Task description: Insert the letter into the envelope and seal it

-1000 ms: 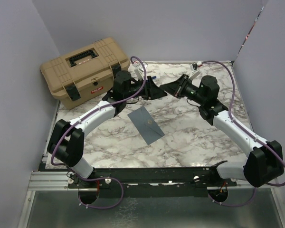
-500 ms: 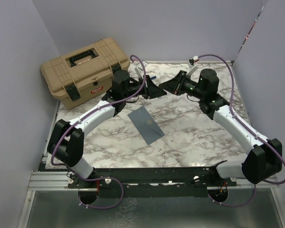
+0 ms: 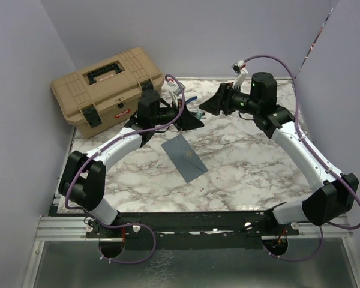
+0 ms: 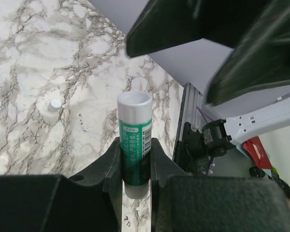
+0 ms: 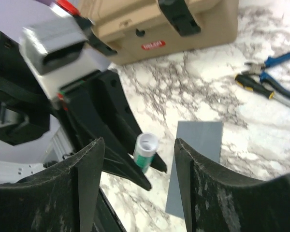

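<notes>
The envelope (image 3: 185, 157) lies flat on the marble table (image 3: 246, 174), mid-field and nearer the arm heads than the bases. No cream letter shows in any view, so whether it is inside the envelope cannot be told. The left gripper (image 4: 135, 153) is clamped on an uncapped glue stick (image 4: 134, 137) with its tip raised, evidently readied for sealing the flap. A small white cap-like piece (image 4: 53, 105) rests on the table beyond. The right gripper (image 5: 137, 145) faces the stick, jaws parted wide and empty. The tan toolbox (image 3: 105, 90) and pliers (image 5: 266, 84) lie apart from the work.
</notes>
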### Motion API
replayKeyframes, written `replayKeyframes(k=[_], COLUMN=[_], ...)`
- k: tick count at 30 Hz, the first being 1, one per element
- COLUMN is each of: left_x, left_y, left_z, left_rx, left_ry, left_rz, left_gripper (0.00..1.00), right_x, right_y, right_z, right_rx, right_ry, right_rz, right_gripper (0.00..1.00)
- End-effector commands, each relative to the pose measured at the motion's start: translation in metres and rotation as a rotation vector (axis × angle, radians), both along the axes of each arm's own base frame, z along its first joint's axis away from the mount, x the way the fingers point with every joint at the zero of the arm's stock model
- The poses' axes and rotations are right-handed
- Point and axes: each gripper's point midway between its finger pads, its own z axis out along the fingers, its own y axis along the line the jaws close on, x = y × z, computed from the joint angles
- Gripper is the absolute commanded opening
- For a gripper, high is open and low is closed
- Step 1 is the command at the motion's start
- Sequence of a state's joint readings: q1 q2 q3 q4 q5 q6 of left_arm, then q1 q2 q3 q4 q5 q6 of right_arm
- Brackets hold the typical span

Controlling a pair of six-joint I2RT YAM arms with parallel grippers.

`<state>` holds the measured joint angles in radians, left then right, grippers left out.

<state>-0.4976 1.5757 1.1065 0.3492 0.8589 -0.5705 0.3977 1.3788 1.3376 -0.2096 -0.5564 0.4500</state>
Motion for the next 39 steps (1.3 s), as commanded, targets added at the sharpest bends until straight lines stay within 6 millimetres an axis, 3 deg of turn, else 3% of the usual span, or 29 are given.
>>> replayKeyframes(k=[1,3,10,16,29,32,34,37,39], left_x=[-0.017,-0.019,-0.014,-0.007,0.029,0.025,0.015,-0.005,-0.017], left_y=[0.003,0.002,0.002,0.003,0.009,0.007,0.003,0.002,0.004], left_z=[0.018,0.017,0.023,0.025,0.013,0.015,0.021,0.030,0.036], left_rx=[-0.020,-0.021,-0.024,-0.021,0.038,0.029,0.007,-0.021,-0.033], left_ry=[-0.077,-0.075,-0.087,-0.109,-0.160,-0.145,-0.123,-0.105,-0.107], left_rz=[-0.091,-0.104,-0.081,-0.039,0.109,0.081,0.018,-0.082,-0.129], left_gripper=[0.00,0.00,0.00,0.00,0.00,0.00,0.00,0.00,0.00], right_x=[-0.009,-0.007,-0.013,-0.012,0.030,0.031,0.027,-0.010,-0.027], right_y=[0.004,0.007,0.018,0.019,-0.009,-0.004,0.006,0.021,0.024], right_z=[-0.028,-0.029,-0.033,-0.037,-0.066,-0.057,-0.038,-0.012,0.002], right_rx=[-0.062,-0.054,-0.017,0.008,-0.008,-0.027,-0.028,-0.022,0.002], right_ry=[0.077,0.099,0.173,0.235,0.571,0.468,0.275,-0.031,-0.150], right_rz=[0.081,0.086,0.155,0.133,-0.336,-0.257,-0.101,0.224,0.348], right_gripper=[0.64,0.63,0.38,0.02,0.00,0.00,0.00,0.00,0.00])
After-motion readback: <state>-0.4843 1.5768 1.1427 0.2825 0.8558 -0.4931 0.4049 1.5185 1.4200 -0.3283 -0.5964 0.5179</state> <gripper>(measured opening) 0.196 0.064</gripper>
